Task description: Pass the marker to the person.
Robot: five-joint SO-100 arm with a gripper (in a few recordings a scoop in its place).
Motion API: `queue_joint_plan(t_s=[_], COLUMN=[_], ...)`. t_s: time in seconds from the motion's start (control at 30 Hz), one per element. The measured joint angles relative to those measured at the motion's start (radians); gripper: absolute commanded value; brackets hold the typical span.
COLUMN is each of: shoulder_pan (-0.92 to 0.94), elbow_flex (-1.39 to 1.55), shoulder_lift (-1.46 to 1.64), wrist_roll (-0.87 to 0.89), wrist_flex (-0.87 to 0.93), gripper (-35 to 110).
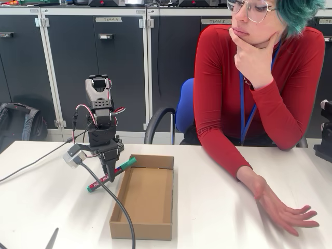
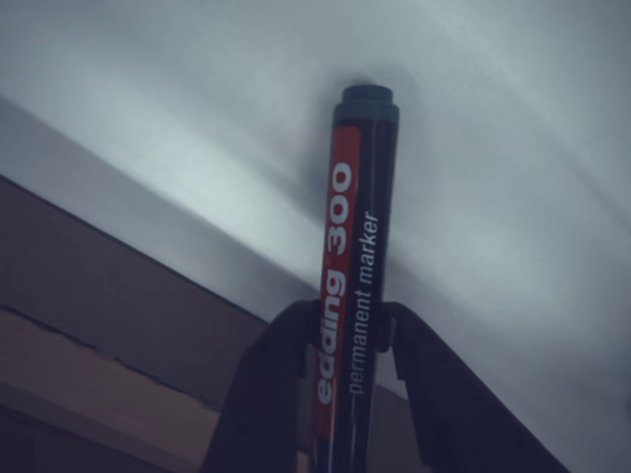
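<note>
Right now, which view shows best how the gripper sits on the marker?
The wrist view: both fingers press the marker from either side near its label's lower part. The fixed view shows the gripper over the marker beside the cardboard box, contact hidden.

On my screen I see a white bench (image 1: 207,207). On it lies an open cardboard box (image 1: 145,199), shallow, with its long side going away from the camera. A black cable (image 1: 116,205) runs just beside the box. Behind the bench stand dark cabinets (image 1: 98,67), a blue chair (image 1: 182,111) and a black backpack (image 1: 18,124) on the floor.
</note>
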Motion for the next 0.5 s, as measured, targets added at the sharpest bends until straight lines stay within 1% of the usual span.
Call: queue_joint_plan(t_s=[0.27,0.5], shoulder_pan=[-0.002,-0.002], elbow_flex=[0.000,0.000], shoulder_lift=[-0.002,-0.002], wrist_roll=[-0.020,-0.049], wrist_flex=[0.002,0.014], gripper=[-5,-5])
